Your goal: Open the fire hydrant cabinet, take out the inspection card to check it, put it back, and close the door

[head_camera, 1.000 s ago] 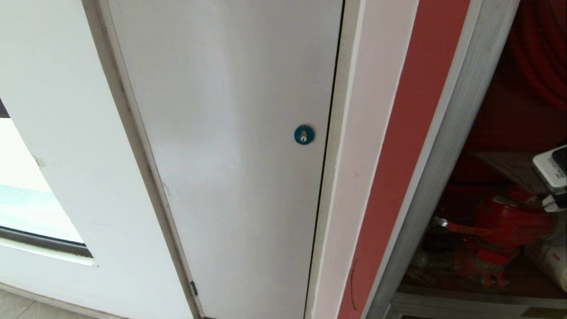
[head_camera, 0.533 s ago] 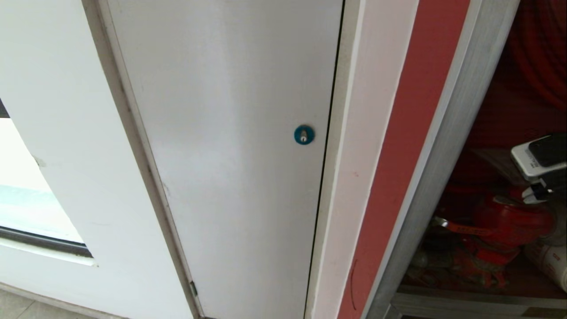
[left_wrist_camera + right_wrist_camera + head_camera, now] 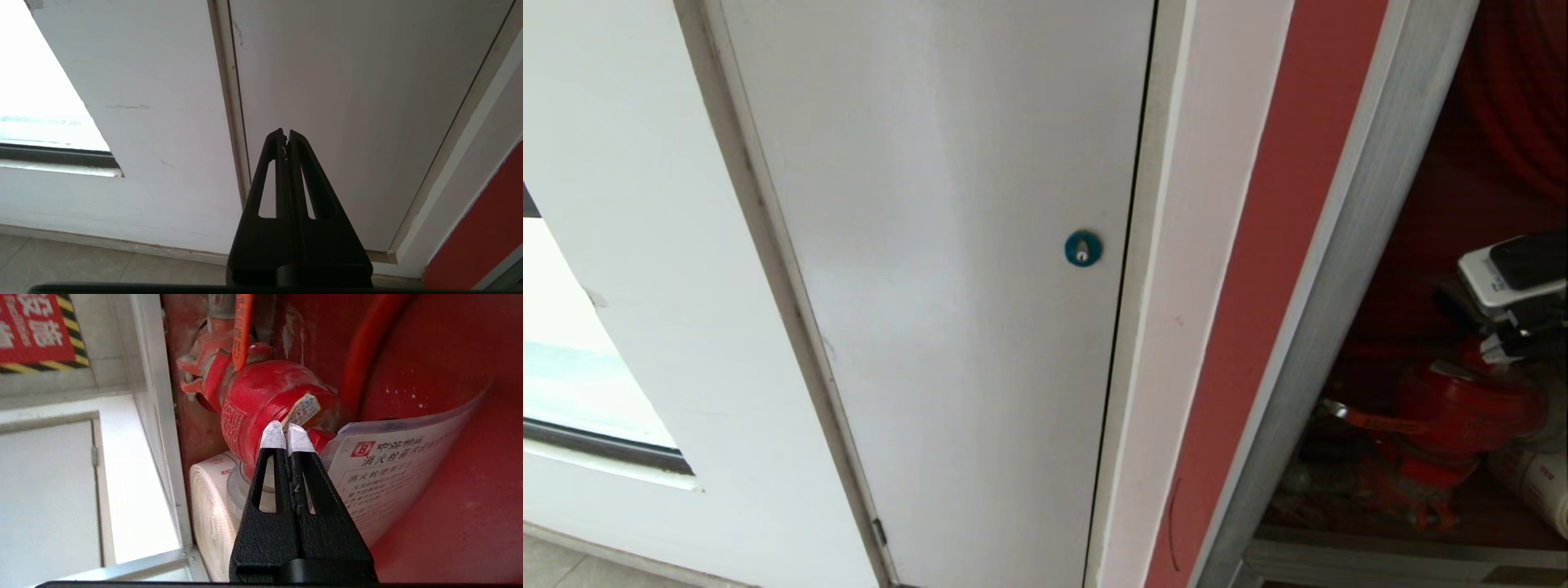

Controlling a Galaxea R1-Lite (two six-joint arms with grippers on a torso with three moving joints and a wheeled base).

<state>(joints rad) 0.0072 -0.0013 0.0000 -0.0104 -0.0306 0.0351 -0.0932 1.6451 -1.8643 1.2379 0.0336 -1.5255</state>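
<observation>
**Reaching for the card inside the open cabinet**

Right gripper (image 3: 286, 435), white-taped black fingers pressed together, empty, hovers before the red valve (image 3: 265, 404). White printed inspection card (image 3: 392, 477) leans just beside. Should spread, then pinch the card's near edge. Left gripper (image 3: 285, 136) closed, idle.

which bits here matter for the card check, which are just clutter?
Job: cabinet, card, right pincer shut, inside the cabinet beside the card.
Clutter: grey panel with blue lock, red valve, white hose roll, parked left pincer.
</observation>
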